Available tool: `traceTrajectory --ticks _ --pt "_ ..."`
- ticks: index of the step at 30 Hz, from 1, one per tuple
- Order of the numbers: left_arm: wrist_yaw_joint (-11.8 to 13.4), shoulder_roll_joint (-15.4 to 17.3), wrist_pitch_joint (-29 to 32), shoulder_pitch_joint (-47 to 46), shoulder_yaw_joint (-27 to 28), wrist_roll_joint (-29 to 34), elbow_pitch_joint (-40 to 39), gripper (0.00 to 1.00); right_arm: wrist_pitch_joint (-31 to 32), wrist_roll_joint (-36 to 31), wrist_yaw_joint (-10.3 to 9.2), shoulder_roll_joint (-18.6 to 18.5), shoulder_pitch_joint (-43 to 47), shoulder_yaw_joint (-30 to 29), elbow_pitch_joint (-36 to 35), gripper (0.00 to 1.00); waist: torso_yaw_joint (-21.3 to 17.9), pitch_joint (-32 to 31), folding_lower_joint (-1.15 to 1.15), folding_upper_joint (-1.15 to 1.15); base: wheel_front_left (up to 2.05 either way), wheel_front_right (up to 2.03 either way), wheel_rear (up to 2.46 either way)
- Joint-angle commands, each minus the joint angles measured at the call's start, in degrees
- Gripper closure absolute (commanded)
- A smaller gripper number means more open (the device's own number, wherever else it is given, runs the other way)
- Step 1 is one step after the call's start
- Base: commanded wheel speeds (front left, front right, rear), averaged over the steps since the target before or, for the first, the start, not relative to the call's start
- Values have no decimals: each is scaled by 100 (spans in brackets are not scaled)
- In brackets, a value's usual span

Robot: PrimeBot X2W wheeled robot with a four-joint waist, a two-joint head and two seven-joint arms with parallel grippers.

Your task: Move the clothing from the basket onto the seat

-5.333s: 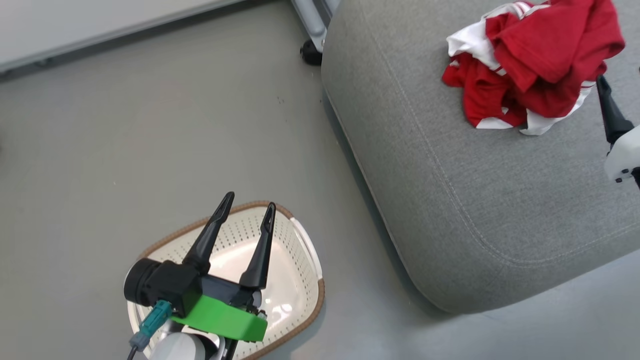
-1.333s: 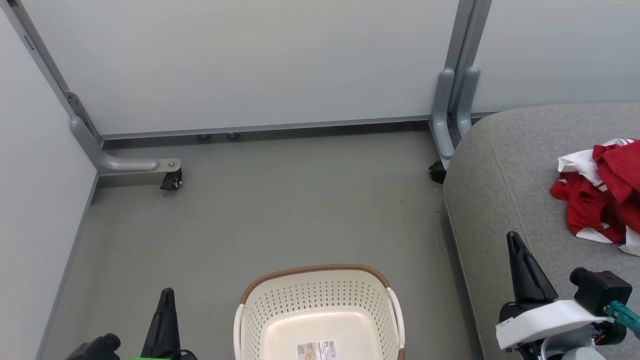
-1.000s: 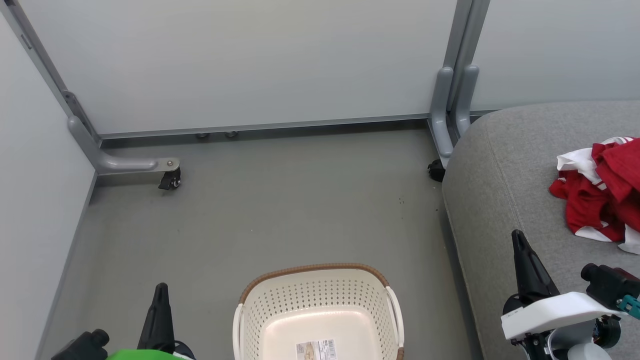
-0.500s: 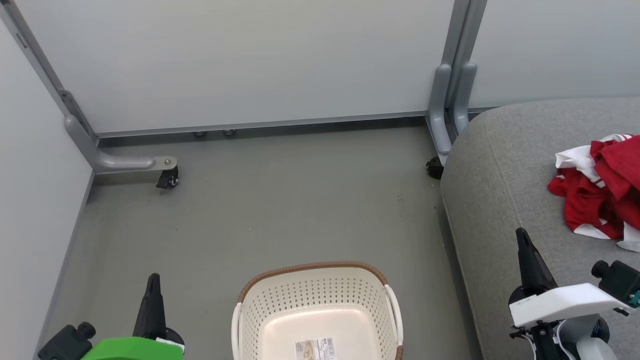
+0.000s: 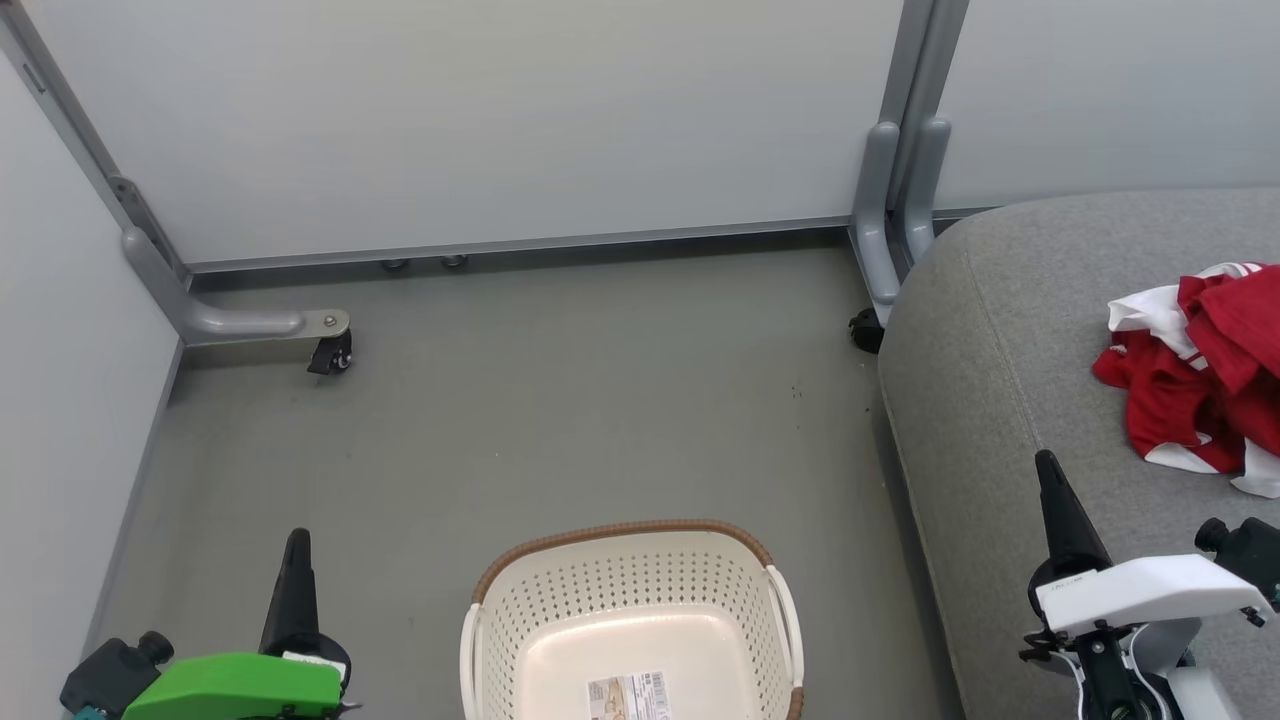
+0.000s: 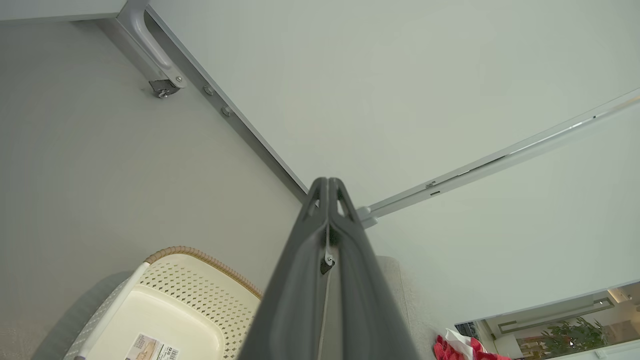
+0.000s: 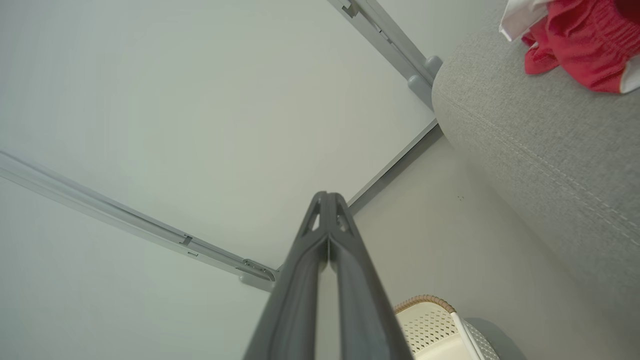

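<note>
The red and white clothing [image 5: 1200,375] lies crumpled on the grey seat [image 5: 1000,350] at the right, also seen as clothing [image 7: 575,45] on the seat [image 7: 540,145] and as clothing [image 6: 457,347]. On the floor at the bottom middle stands the cream basket [image 5: 625,600], holding nothing but a paper label [image 5: 627,695]; the same basket [image 6: 170,305] sits low in the left wrist view. My left gripper [image 5: 297,545] is shut and points up at the lower left, left of the basket. My right gripper [image 5: 1047,465] is shut over the seat's front, short of the clothing.
Pale partition panels stand behind, with grey posts [image 5: 900,170] and a foot on a caster [image 5: 325,350] at the left. A black caster [image 5: 865,330] sits by the seat's corner. Grey floor [image 5: 560,400] stretches between the basket and the panels.
Both shut grippers have drifted outward, the left one a little upward and the right one slightly up. The whole picture has shifted slightly, so the camera has moved.
</note>
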Motion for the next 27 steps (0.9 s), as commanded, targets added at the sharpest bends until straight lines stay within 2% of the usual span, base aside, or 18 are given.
traceTrajectory --ticks 1,27 --pt "-20 67 37 -176 52 -166 -49 100 47 179 -2 -2 -158 -36 -27 100 -3 4 0 0 0 0 0" --pt "-27 70 446 -420 240 -1414 3 100 458 1687 -2 86 -330 -226 153 100 -59 68 0 0 0 0 0"
